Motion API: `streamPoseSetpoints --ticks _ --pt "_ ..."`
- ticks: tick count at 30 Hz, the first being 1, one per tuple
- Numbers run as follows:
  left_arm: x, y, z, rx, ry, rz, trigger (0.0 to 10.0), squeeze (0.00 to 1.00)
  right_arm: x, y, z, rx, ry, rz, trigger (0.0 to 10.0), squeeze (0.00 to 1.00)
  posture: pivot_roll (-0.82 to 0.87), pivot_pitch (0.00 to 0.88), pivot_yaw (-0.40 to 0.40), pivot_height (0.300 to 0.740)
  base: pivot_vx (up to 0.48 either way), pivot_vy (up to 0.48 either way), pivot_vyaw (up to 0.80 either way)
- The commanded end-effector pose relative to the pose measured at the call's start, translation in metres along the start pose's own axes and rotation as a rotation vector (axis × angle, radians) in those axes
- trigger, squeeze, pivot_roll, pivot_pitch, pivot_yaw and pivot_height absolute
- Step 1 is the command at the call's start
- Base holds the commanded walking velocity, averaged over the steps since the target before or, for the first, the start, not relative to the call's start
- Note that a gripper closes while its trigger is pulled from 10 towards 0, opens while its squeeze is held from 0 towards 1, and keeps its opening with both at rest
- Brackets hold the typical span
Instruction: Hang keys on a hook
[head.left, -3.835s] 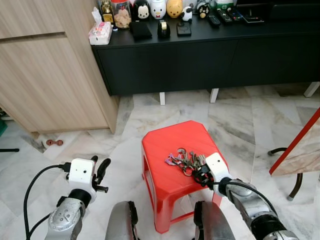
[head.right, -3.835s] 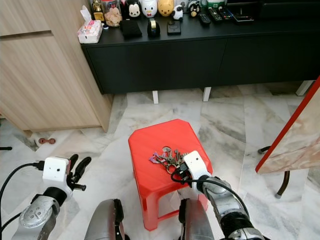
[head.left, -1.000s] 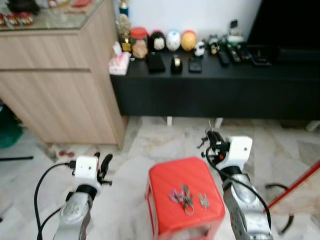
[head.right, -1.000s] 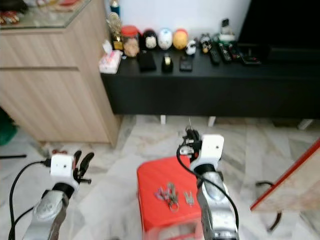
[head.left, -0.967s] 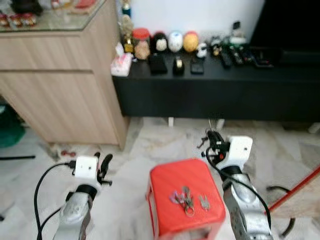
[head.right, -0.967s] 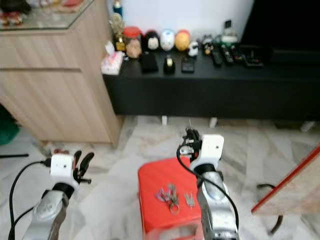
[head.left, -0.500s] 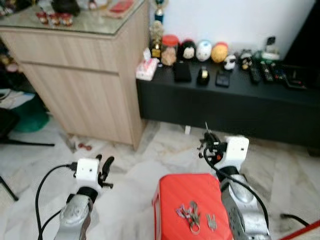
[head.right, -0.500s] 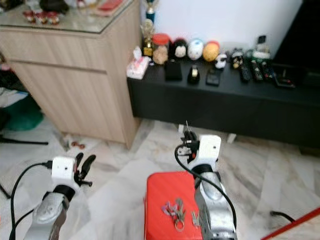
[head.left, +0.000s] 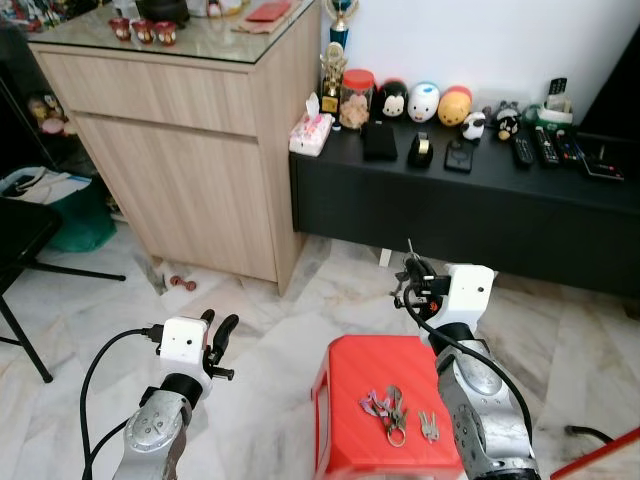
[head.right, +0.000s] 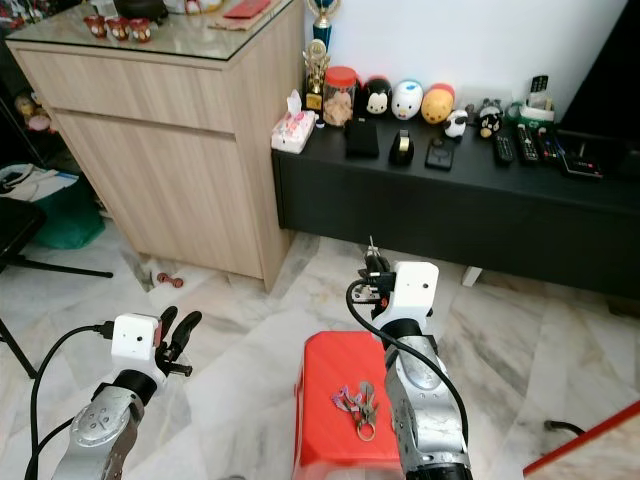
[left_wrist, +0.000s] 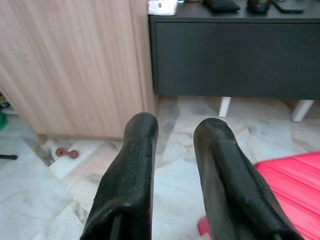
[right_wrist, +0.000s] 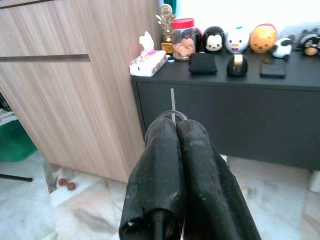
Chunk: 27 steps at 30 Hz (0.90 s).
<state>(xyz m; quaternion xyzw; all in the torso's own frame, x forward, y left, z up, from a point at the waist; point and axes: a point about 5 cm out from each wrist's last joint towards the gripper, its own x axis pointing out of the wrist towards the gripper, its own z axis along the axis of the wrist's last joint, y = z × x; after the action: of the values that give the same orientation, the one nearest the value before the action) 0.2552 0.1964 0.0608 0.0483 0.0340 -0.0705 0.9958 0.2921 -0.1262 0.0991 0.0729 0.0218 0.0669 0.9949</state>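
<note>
Now the right end effector (head.left: 410, 283), pinched shut on a key ring (right_wrist: 172, 116) with a thin key, is raised above the red stool (head.left: 350, 400), where more keys (head.left: 386, 408) stay behind, the left end effector (head.left: 217, 332) idling open beside it.

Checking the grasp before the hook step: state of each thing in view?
Left gripper: open, empty.
Right gripper: shut on metal ring, held above the stool.
Bunch of keys: lying on stool.
Stool: upright.
Wooden cabinet: closed.
</note>
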Motion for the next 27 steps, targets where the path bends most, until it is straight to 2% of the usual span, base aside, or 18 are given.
streamPoseSetpoints --ticks 1,14,27 --pt "0.001 0.0 0.006 -0.001 -0.017 -0.006 10.0 0.0 0.001 -0.001 -0.002 0.004 0.019 -0.008 10.0 0.0 0.01 0.0 -0.018 0.74 -0.307 0.0 0.0" --pt "0.002 0.001 0.011 0.0 -0.027 -0.011 10.0 0.0 0.012 0.013 -0.001 0.017 0.033 0.014 10.0 0.0 0.03 0.0 -0.012 0.74 -0.306 0.0 0.0" --pt "0.003 -0.002 0.015 -0.008 -0.031 -0.029 10.0 0.0 0.015 0.014 -0.002 0.017 0.046 0.015 10.0 0.0 0.03 0.0 -0.017 0.74 -0.307 0.0 0.0"
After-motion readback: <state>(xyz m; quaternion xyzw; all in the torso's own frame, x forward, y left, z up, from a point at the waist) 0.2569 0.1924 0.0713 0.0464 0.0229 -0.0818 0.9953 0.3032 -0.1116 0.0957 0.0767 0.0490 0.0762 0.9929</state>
